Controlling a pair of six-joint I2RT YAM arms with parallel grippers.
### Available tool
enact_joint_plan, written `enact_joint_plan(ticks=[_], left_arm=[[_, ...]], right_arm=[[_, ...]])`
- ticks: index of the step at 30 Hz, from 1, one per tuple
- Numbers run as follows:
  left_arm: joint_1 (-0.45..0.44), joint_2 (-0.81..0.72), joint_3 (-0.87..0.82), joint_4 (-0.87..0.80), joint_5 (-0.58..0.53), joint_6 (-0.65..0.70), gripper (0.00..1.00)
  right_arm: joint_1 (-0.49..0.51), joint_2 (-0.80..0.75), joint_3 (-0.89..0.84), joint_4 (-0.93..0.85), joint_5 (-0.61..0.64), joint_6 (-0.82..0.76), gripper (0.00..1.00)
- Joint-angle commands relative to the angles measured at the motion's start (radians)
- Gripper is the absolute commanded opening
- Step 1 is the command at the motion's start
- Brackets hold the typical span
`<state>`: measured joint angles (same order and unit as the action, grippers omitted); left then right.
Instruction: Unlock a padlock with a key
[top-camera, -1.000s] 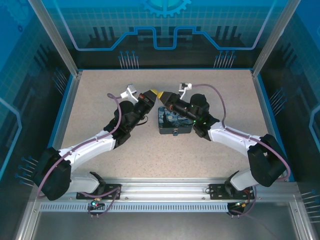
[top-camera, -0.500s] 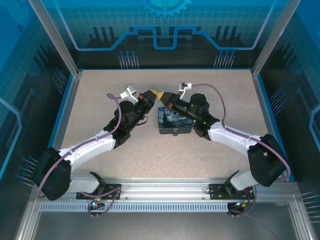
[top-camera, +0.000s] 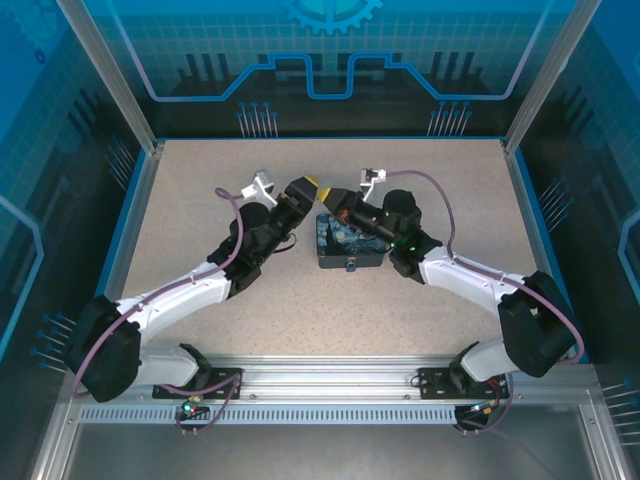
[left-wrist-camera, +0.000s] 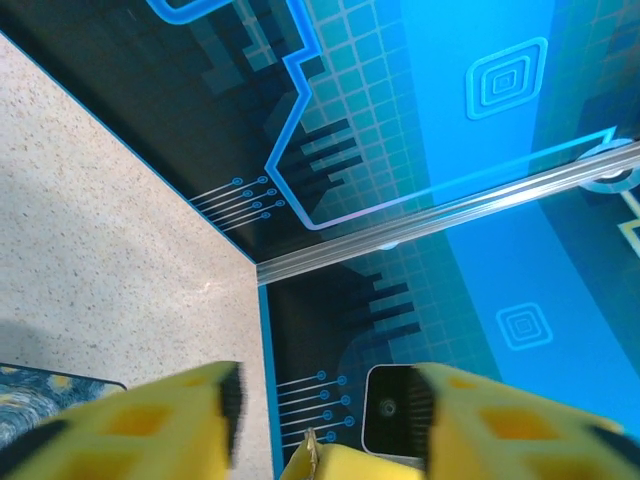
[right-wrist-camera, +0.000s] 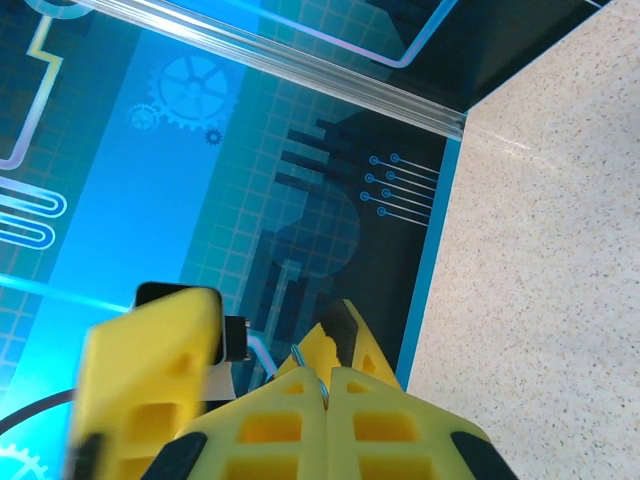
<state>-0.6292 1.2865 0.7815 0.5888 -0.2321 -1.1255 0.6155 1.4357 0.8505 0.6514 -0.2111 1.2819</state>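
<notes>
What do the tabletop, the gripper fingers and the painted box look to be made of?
Tabletop: matte speckled beige, like stone-look laminate. Gripper fingers: yellow moulded or printed plastic, judging by the recessed cells. Painted box: printed surface, dark rigid sides; metal or card, unclear.

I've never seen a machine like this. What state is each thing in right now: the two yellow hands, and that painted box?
Left hand: open, fingers spread, with the right hand's tip between them.
Right hand: shut, pinching a thin metal piece.
Thin metal piece: held at the fingertips, too small to tell whether it is key or padlock.
Painted box: lying flat, lid looks shut.
</notes>
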Motion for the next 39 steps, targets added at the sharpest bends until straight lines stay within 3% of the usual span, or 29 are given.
enact_joint_plan(ticks=[1, 10, 18, 26, 31, 39], left_arm=[[0.006, -0.068, 0.003, -0.051, -0.048, 0.024, 0.68], [0.062, -0.135, 0.099, -0.398, 0.039, 0.102, 0.86], [0.080, -0.060, 0.188, -0.702, 0.282, 0.283, 0.99], [0.038, -0.017, -0.010, -0.616, 0.438, 0.355, 0.99], [-0.082, 0.076, -0.031, -0.565, 0.407, 0.462, 0.99], [-0.198, 0.300, 0.011, -0.419, 0.327, 0.510, 0.99]], right_arm=[[-0.017, -0.051, -0.029, -0.014, -0.005, -0.030, 0.00], [-0.059, -0.175, -0.134, -0.108, -0.032, -0.084, 0.00], [-0.138, -0.335, -0.253, -0.269, -0.070, -0.150, 0.00], [-0.326, -0.458, -0.325, -0.474, -0.172, -0.207, 0.00], [-0.420, -0.401, -0.330, -0.469, -0.264, -0.215, 0.00], [-0.448, -0.217, -0.252, -0.432, -0.334, -0.235, 0.00]])
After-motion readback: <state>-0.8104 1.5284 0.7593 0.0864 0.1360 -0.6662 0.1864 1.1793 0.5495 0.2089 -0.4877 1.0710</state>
